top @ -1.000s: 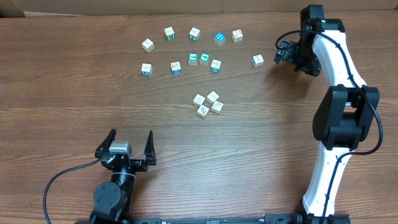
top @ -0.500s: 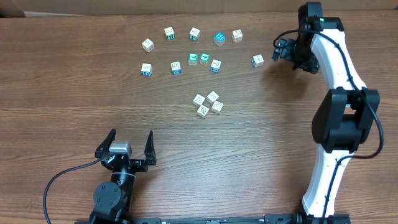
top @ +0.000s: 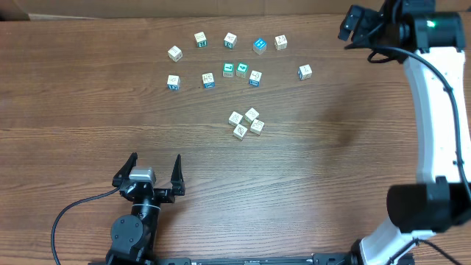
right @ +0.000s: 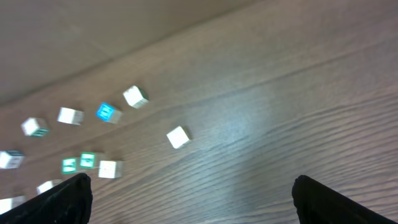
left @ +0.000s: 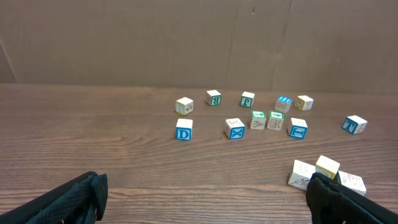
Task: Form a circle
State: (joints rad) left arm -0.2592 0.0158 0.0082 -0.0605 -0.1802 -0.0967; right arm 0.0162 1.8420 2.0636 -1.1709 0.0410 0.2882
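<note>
Two grippers stand with fingers wide apart, holding nothing. The left gripper sits at the near edge of the surface. Beyond it, mid-surface, four letter cubes touch in a tight cluster. Farther back, eleven loose cubes lie scattered in two rough rows. The right gripper hangs over the far right corner.

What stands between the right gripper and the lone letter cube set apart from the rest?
Nothing visible. Only bare wooden table lies between the open right gripper and the lone letter cube; the other cubes lie off that line.
</note>
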